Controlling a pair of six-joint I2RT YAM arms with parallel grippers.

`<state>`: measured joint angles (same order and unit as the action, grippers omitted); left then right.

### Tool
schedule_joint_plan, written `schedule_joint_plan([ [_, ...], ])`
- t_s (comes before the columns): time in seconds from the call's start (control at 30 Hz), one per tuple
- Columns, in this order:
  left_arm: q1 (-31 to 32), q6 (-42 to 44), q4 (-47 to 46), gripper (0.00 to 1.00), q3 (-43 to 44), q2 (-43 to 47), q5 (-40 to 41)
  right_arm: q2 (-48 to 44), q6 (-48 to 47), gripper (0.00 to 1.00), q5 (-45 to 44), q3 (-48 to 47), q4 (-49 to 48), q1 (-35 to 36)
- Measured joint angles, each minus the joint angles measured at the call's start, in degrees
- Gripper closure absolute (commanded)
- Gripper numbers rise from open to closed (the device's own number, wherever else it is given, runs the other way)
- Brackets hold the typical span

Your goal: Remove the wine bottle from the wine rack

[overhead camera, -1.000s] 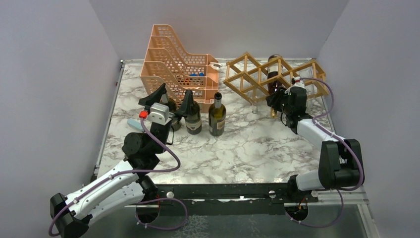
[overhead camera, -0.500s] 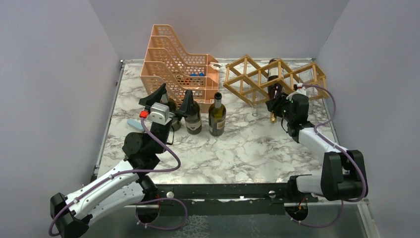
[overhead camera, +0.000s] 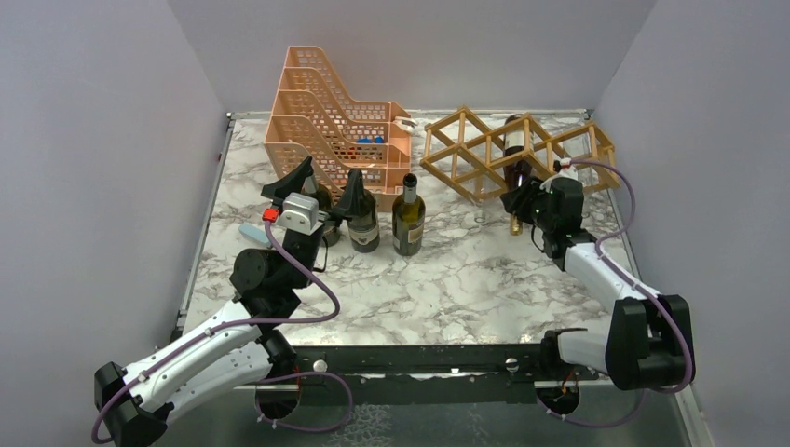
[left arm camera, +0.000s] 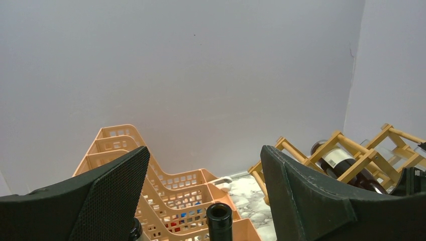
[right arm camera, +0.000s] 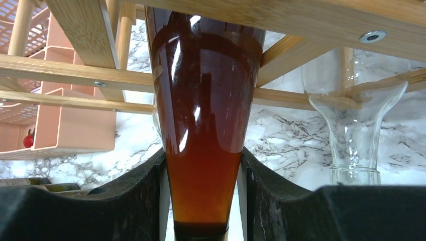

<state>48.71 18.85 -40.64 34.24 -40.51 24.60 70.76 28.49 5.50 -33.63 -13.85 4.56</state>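
Note:
The tan wooden wine rack (overhead camera: pixel 484 149) stands at the back right of the marble table. A dark wine bottle (overhead camera: pixel 513 154) with a white label lies in one of its cells, its gold-capped neck pointing toward me. My right gripper (overhead camera: pixel 519 200) is shut on the bottle where it narrows to the neck. In the right wrist view the amber glass (right arm camera: pixel 203 100) fills the gap between the black fingers (right arm camera: pixel 130 201), under the rack slats (right arm camera: pixel 75 73). My left gripper (overhead camera: pixel 326 191) is open and empty above the standing bottles; its view shows the rack (left arm camera: pixel 341 150) far right.
An orange tiered organizer (overhead camera: pixel 340 126) stands at the back left. Three dark bottles (overhead camera: pixel 408 216) stand in front of it, under my left gripper. A clear glass bottle (right arm camera: pixel 354 115) lies in the rack cell beside the wine bottle. Grey walls close in both sides.
My right gripper has drawn back toward me and slightly right with the bottle, which has slid partly out of its cell. The rack has shifted a little. The left arm has not moved.

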Motion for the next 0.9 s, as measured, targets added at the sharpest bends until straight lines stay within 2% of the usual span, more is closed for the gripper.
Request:
schedule_joint_plan([
  [0.33, 0.0, -0.2, 0.0, 0.13, 0.0, 0.0, -1.3, -4.6, -0.6, 0.99, 0.2, -0.6, 7.6, 0.1],
  [0.63, 0.0, -0.6, 2.7, 0.14, 0.5, -3.6, -11.6, -9.8, -0.4, 0.99, 1.5, 2.2, 9.6, 0.2],
  [0.9, 0.0, -1.2, 3.6, 0.14, 0.6, -4.4, -14.9, -18.7, -0.7, 0.99, 2.1, 6.3, 13.7, 0.3],
])
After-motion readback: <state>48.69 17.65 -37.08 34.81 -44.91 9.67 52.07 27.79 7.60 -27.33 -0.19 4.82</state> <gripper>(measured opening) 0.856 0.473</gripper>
